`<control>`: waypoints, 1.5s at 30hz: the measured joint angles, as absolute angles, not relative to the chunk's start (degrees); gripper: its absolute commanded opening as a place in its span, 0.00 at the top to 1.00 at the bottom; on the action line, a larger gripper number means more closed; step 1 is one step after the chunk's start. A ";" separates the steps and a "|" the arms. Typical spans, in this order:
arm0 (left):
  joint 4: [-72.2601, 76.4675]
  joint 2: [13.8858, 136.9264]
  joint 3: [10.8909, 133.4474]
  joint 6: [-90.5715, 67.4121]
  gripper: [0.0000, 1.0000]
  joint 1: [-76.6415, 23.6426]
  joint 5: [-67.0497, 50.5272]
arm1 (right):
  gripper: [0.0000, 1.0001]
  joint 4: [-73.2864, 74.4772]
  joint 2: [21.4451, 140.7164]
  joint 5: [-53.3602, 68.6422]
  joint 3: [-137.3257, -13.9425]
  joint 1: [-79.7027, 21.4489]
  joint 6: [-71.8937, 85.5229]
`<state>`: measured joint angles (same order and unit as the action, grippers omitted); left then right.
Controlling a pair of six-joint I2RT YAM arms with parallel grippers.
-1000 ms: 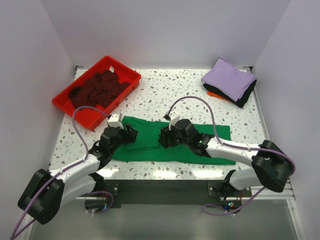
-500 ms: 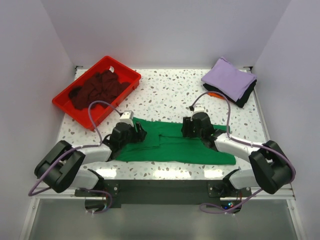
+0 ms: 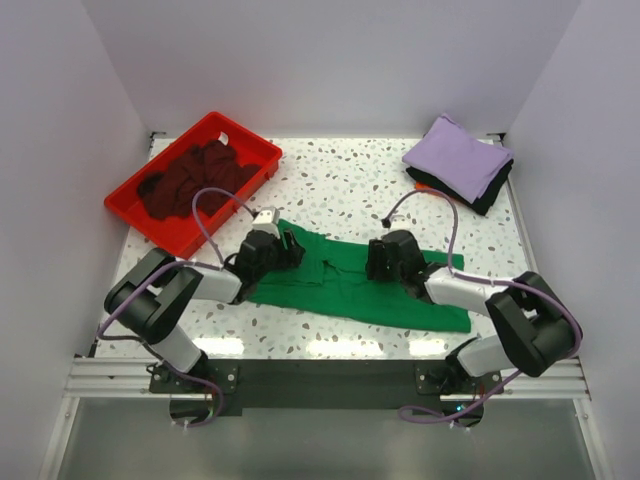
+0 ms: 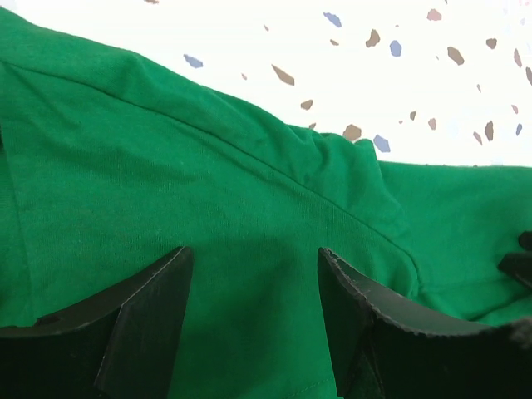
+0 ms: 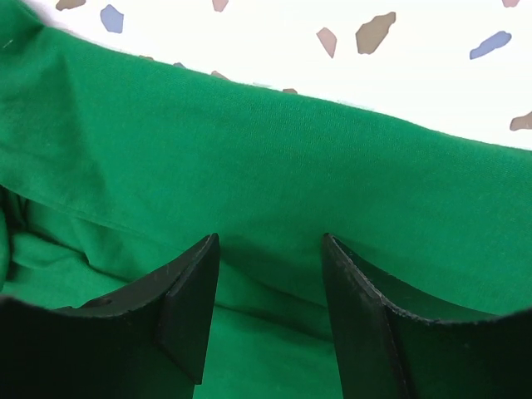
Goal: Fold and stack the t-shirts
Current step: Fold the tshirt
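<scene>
The left gripper sits low on the bright green t-shirt with its jaws spread wide. The left wrist view shows cloth running flat under the gap with nothing pinched. The right gripper is the same, jaws apart over the far edge of the green cloth and gripping nothing.

The shirt lies as a long, partly folded band across the near middle of the table, creased and ridged between the two arms. It looks thin, light and limp. It will likely sag and drag rather than hold a shape, and a pinch through only one layer would peel the fold open. The far hem directly under each gripper looks like the best hold, with both layers taken together.

A dark maroon t-shirt is bunched in the red tray at the far left. At the far right is a folded stack with a lavender t-shirt on top, black beneath, and a sliver of orange.
</scene>
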<state>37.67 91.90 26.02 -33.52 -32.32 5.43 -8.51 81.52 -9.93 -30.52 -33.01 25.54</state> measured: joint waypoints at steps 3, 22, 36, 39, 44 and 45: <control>37.93 94.80 28.95 -33.39 0.33 -32.32 5.82 | 0.44 -7.44 80.97 -10.61 -30.50 -32.99 27.31; 29.12 107.72 49.28 -29.19 0.27 -32.32 7.20 | 0.40 6.20 67.96 -8.36 -29.21 -32.95 32.10; 25.08 92.53 41.34 -29.10 0.20 -32.32 9.45 | 0.19 2.20 73.34 -8.21 -29.28 -32.93 28.62; 24.56 94.04 39.44 -29.61 0.20 -32.32 9.43 | 0.19 0.34 75.55 -7.90 -29.69 -32.95 28.01; 25.21 97.93 39.46 -30.20 0.19 -32.32 9.21 | 0.19 -2.31 77.38 -7.42 -30.11 -32.93 27.53; 25.61 98.35 39.75 -30.37 0.19 -32.25 9.15 | 0.19 -2.46 77.45 -7.25 -30.11 -32.93 27.53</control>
<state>25.61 98.35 39.75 -30.37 -32.25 9.15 -2.46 77.45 -7.25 -30.11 -32.93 27.53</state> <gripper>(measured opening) 0.805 0.812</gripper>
